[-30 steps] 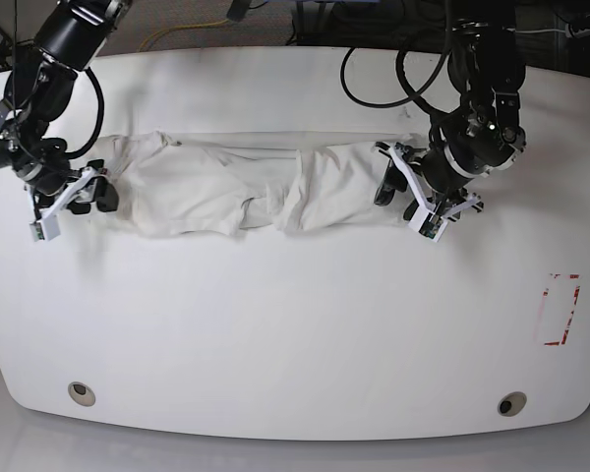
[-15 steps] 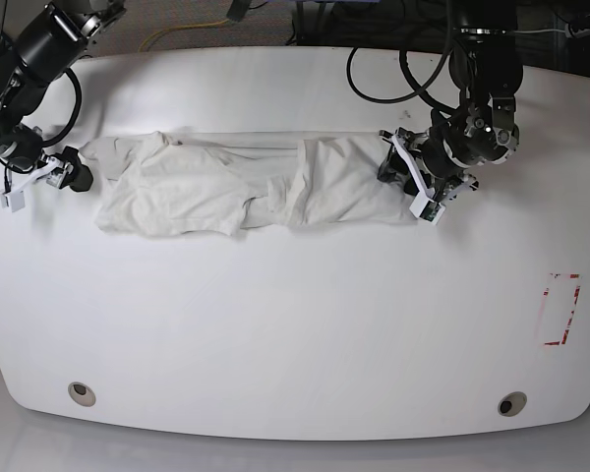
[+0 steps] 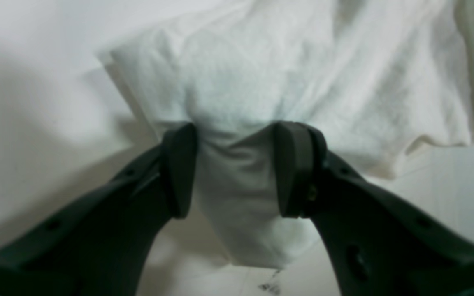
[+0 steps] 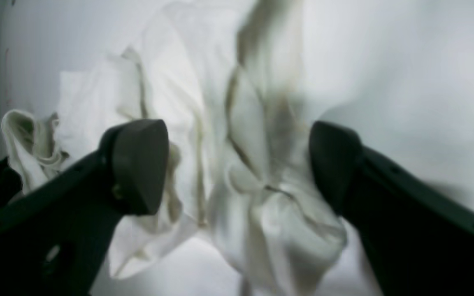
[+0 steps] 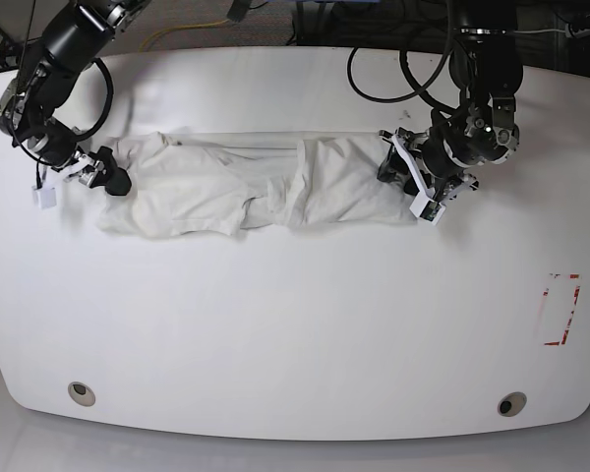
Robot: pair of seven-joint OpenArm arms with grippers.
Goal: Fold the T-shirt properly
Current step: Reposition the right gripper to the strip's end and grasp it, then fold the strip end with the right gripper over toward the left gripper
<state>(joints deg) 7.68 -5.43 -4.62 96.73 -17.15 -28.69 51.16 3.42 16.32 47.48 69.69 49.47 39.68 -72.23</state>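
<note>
The white T-shirt (image 5: 246, 187) lies as a long rumpled band across the far half of the white table (image 5: 295, 324). Its print does not show. My left gripper (image 5: 398, 182) is at the shirt's right end. In the left wrist view, the left gripper (image 3: 237, 164) has its fingers closed on a bunched fold of the T-shirt (image 3: 261, 74). My right gripper (image 5: 106, 179) is at the shirt's left end. In the right wrist view, the right gripper (image 4: 237, 164) is wide open, with crumpled cloth of the T-shirt (image 4: 220, 144) between and beyond its fingers.
A red-marked rectangle (image 5: 559, 310) sits near the table's right edge. Two round holes (image 5: 80, 392) (image 5: 511, 403) lie near the front edge. Black cables (image 5: 374, 79) hang at the back, by the arm on the right.
My right gripper moved out to the left, then back in to the shirt's left end, and the cloth there drew in. My left gripper closed in on the right end and stays there.
</note>
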